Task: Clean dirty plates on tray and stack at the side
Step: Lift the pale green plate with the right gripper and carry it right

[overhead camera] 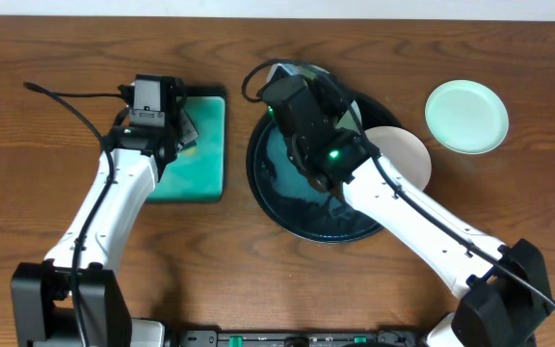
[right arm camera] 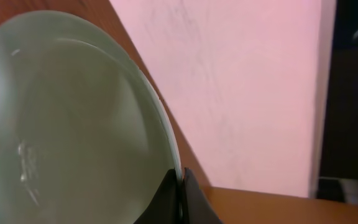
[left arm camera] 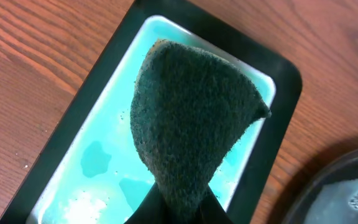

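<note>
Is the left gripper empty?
No: the left gripper pinches a dark sponge over the green tray.

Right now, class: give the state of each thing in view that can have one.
Left end effector: shut on sponge.
Sponge: held over sponge tray.
Sponge tray: wet with small puddles.
Right end effector: shut on held plate.
Held plate: tilted, gripped at rim.
Tray: flat on table.
White plate: lying at tray's right edge.
Mint plate: flat on table.

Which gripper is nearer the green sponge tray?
Left. The left gripper hangs over the sponge tray, holding the sponge; the right gripper is over the dark tray beside it, gripping a plate.
</note>
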Controlling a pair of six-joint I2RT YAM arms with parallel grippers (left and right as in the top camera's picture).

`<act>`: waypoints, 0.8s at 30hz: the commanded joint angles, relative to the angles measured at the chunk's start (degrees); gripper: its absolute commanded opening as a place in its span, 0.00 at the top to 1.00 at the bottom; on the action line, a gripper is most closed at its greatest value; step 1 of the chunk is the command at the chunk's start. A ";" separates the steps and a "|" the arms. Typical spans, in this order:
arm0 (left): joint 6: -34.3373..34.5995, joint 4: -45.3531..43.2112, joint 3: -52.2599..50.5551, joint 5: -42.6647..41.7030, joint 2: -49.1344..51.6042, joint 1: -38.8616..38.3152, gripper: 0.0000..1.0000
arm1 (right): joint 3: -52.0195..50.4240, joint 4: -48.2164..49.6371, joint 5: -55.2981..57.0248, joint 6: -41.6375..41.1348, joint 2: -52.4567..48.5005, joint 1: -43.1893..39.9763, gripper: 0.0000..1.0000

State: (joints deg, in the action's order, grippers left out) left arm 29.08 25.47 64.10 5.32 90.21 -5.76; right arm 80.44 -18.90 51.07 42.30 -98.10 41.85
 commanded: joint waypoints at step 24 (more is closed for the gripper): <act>-1.01 0.20 -1.03 1.38 1.53 0.33 0.93 | 0.11 7.58 4.13 19.04 1.07 1.38 0.99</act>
State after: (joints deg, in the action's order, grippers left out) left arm 28.47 25.61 63.96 5.54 91.46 -5.76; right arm 80.44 -12.23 54.00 58.17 -98.10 42.46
